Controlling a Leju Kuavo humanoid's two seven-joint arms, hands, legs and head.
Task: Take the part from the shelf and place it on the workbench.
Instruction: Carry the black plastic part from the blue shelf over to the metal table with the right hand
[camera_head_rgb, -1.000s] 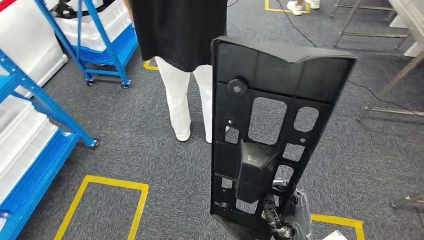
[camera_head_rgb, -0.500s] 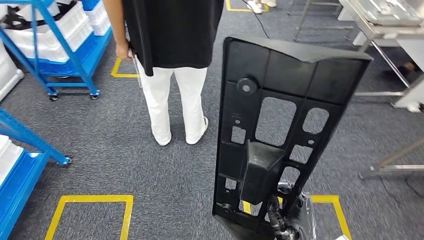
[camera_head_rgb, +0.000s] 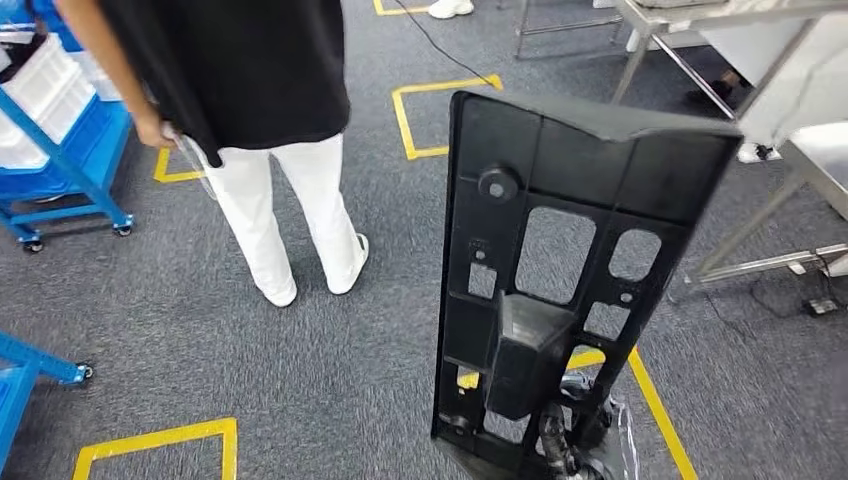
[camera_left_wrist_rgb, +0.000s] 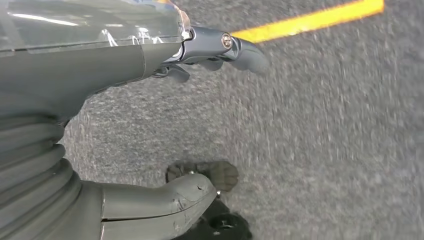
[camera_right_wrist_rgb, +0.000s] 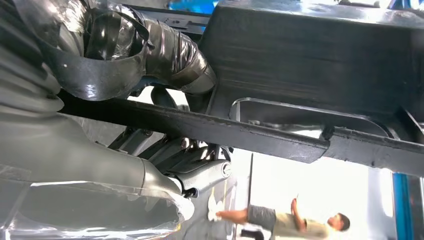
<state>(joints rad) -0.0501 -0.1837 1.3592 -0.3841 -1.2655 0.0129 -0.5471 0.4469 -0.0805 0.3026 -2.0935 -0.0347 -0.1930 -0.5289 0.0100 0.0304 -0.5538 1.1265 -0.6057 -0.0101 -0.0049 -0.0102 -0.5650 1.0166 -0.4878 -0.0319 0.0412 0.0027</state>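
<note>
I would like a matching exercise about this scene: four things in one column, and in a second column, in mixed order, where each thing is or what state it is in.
Things:
1. black part
2. left hand
3. person
4. yellow tape lines

Places or states:
A. stands on the carpet, ahead and to the left
B. held upright by the right hand
C. marked on the grey floor
D. holds nothing, over the carpet

Pairs: 1-B, 2-D, 3-A, 4-C

Right robot hand (camera_head_rgb: 572, 445) grips the black part (camera_head_rgb: 560, 270) upright (person (camera_head_rgb: 255, 110) beside).
</note>
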